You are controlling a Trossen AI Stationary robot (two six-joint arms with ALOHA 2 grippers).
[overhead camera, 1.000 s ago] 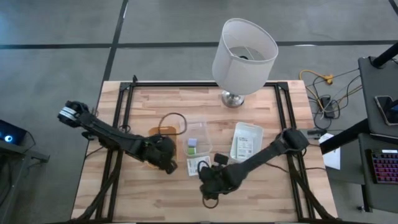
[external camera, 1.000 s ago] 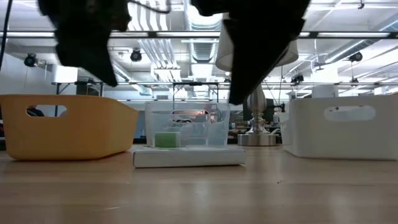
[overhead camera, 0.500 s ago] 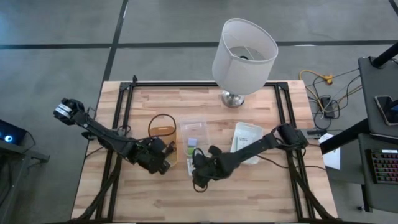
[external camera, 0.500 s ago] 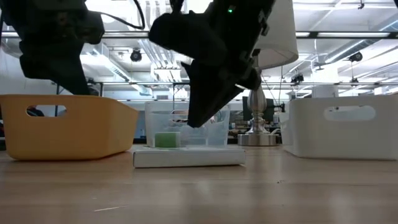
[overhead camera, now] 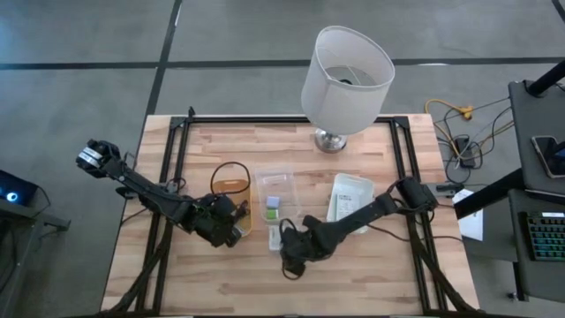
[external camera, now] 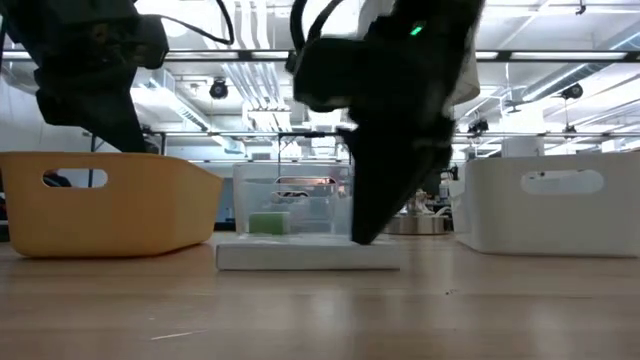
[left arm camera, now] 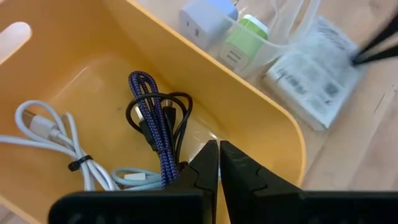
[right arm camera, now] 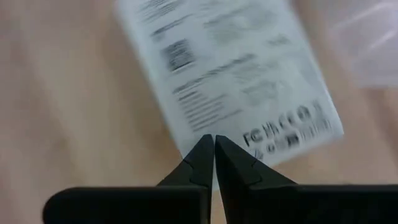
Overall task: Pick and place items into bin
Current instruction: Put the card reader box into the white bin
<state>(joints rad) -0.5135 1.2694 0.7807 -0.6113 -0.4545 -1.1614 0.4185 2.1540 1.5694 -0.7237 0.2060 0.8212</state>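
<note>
- Wooden table [overhead camera: 212, 283], butcher-block top.
- Resting directly on it: yellow bin [external camera: 110, 205], clear bin [external camera: 290, 205], white bin [external camera: 550, 205], flat white box [external camera: 300, 255], lamp base [overhead camera: 330, 140].

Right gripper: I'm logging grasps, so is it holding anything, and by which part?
Nothing is held. The right gripper is shut and empty, its tips over the near edge of the white box lying on the table.

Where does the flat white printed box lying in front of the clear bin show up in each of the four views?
High view: white box at table centre, partly under the right gripper.
Low view: flat slab before the clear bin.
Left wrist view: beyond the yellow bin's rim.
Right wrist view: upper middle, just beyond the finger tips.
Shared landmark: the clear bin.
</note>
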